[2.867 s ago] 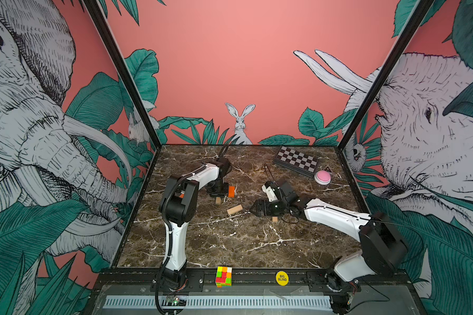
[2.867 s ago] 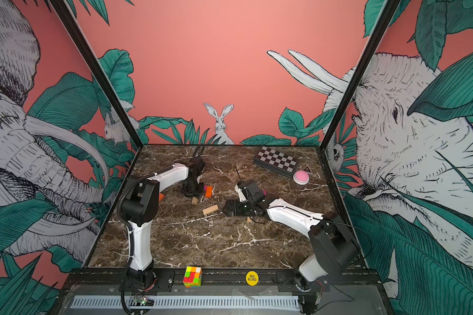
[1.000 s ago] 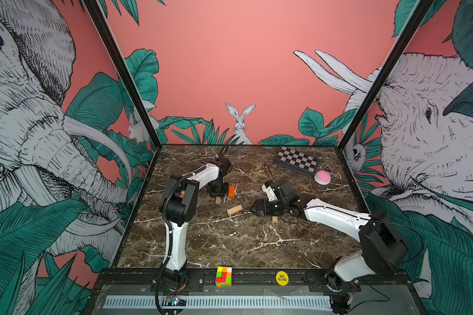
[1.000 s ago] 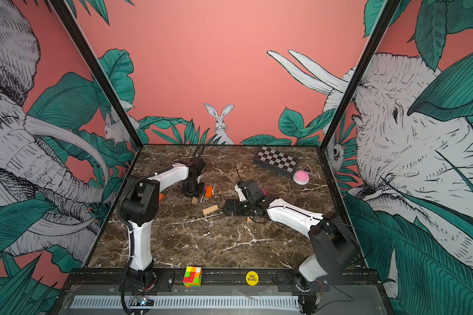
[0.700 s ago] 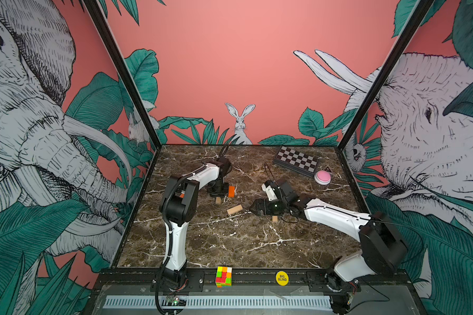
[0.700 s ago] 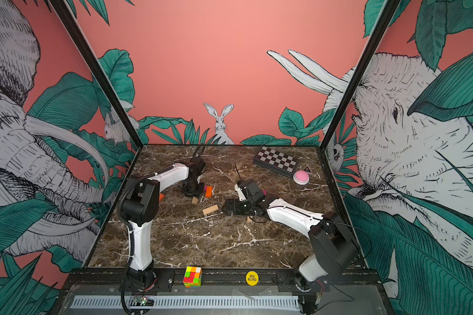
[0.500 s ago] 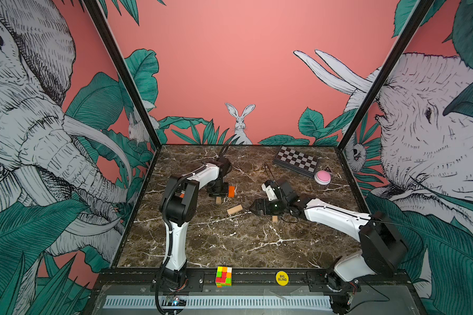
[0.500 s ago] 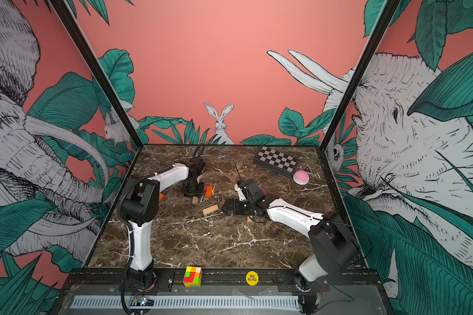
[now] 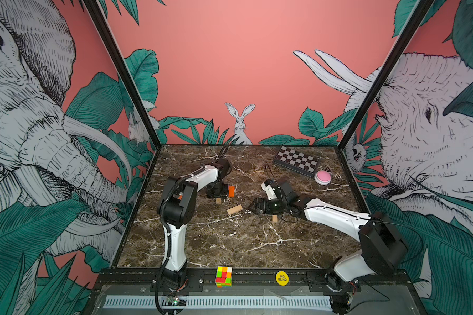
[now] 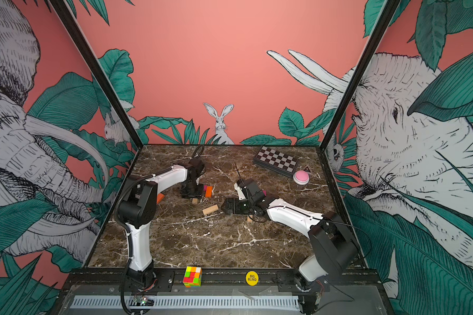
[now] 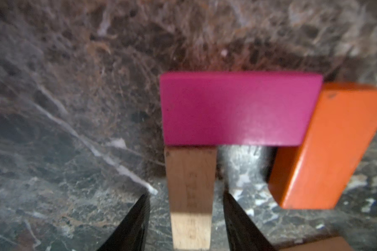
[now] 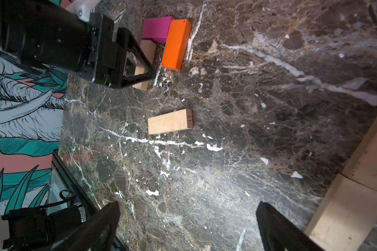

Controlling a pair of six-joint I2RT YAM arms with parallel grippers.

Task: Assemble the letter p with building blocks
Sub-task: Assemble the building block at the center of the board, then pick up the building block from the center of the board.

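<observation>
In the left wrist view a magenta block lies flat across the end of a tan block, and an orange block lies at an angle against the magenta one's other end. My left gripper is open astride the tan block, with a gap on each side. In a top view it hangs low over this group. A loose tan block lies between the arms. My right gripper is open and empty just right of it. In the right wrist view only bare marble lies between its fingers.
More tan blocks lie end to end beside the right gripper. An orange block sits behind the left arm's elbow. A checkered box and a pink button stand at the back right. A puzzle cube and a yellow disc rest on the front rail.
The left gripper's jaws have spread apart and let go of the tan block. Neither arm has visibly shifted, and the blocks lie where they were.
</observation>
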